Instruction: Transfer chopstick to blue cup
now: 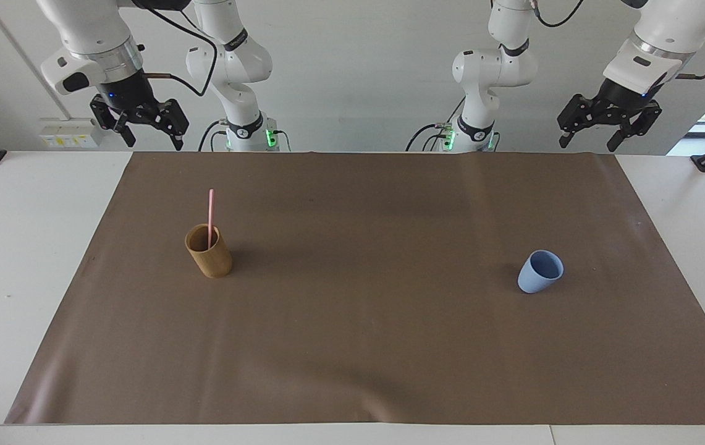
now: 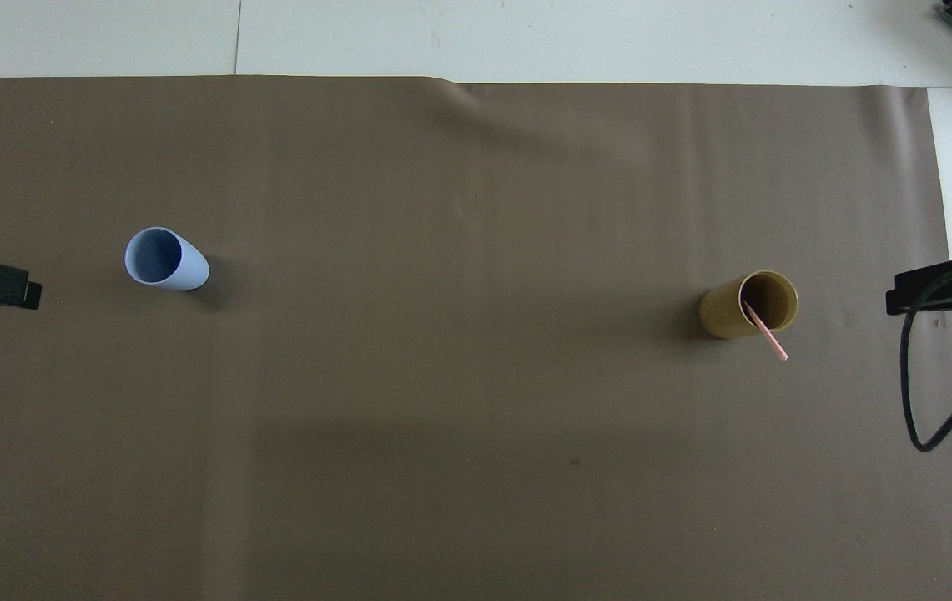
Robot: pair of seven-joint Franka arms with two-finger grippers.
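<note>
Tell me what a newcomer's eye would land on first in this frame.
Likely the pink chopstick standing up out of the tan cup toward the right arm's end of the brown mat. Next, the empty blue cup stands alone toward the left arm's end. Both grippers, left gripper and right gripper, hang open above the mat's opposite ends, holding nothing.

Two white Franka arms, black two-finger grippers.

Glossy white rounded shells, silver metal ring at each wrist, black housings just above the jaws. Left gripper [image 1: 608, 133] and right gripper [image 1: 142, 131] all black, linkage fingers, small blue light glowing above each. Black cables looping off the wrists. Black joint bands with white markings lower down, green lights at both bases.
</note>
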